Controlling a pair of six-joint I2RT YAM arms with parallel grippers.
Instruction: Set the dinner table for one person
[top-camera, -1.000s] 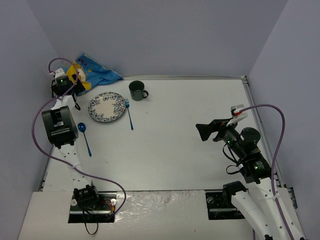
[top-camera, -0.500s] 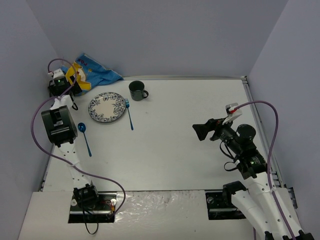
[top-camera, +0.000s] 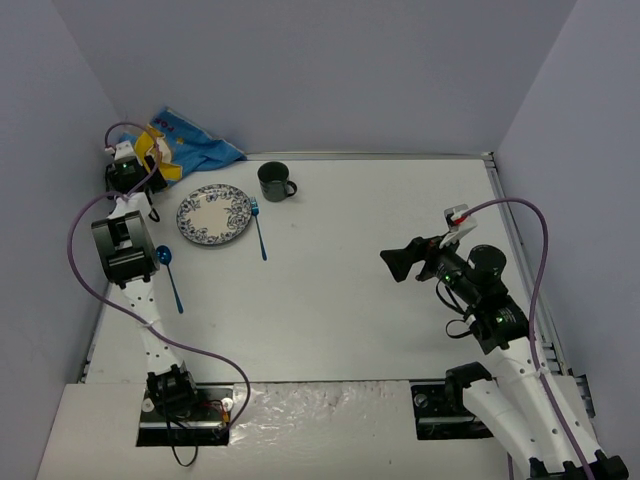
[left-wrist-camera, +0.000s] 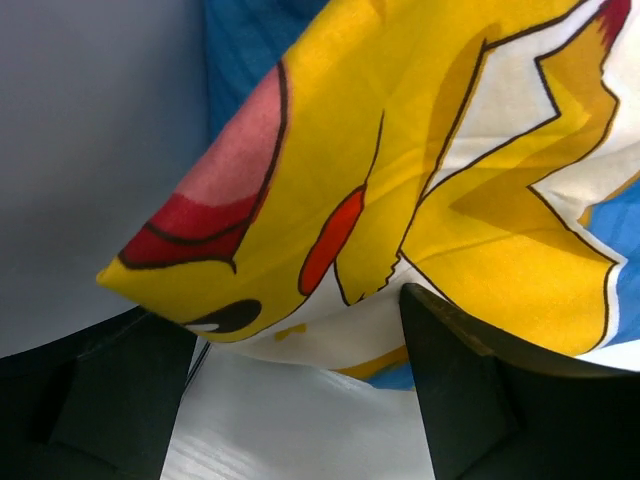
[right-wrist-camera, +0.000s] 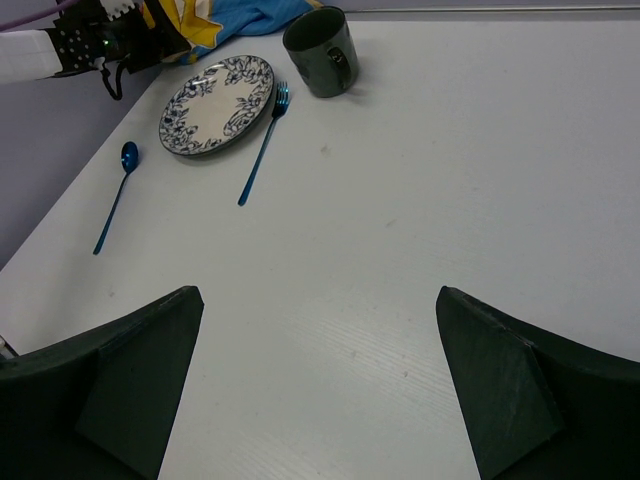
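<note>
My left fingers (top-camera: 141, 166) are at the far left corner of the large flat white rectangular counter (top-camera: 380, 200), up against the crumpled blue cloth mat with a yellow cartoon print (top-camera: 190, 145). They stand apart, and in the left wrist view a yellow fold of the mat hangs just over the gap between them. I cannot tell whether either of the 2 tips touches it.

My right fingers (top-camera: 390, 263) hover above the right half of the counter, spread wide, with nothing between them, pointing toward the left side.

The counter fills the middle and lower part of the top view, and 4 pieces sit on its far left part. The round white plate with a blue floral pattern (top-camera: 214, 214) lies flat. The blue metal fork (top-camera: 259, 228) lies just right of it, and the dark green mug (top-camera: 275, 181) stands upright beyond the fork. The blue metal spoon (top-camera: 169, 275) lies apart, nearer than the plate and to its left.
</note>
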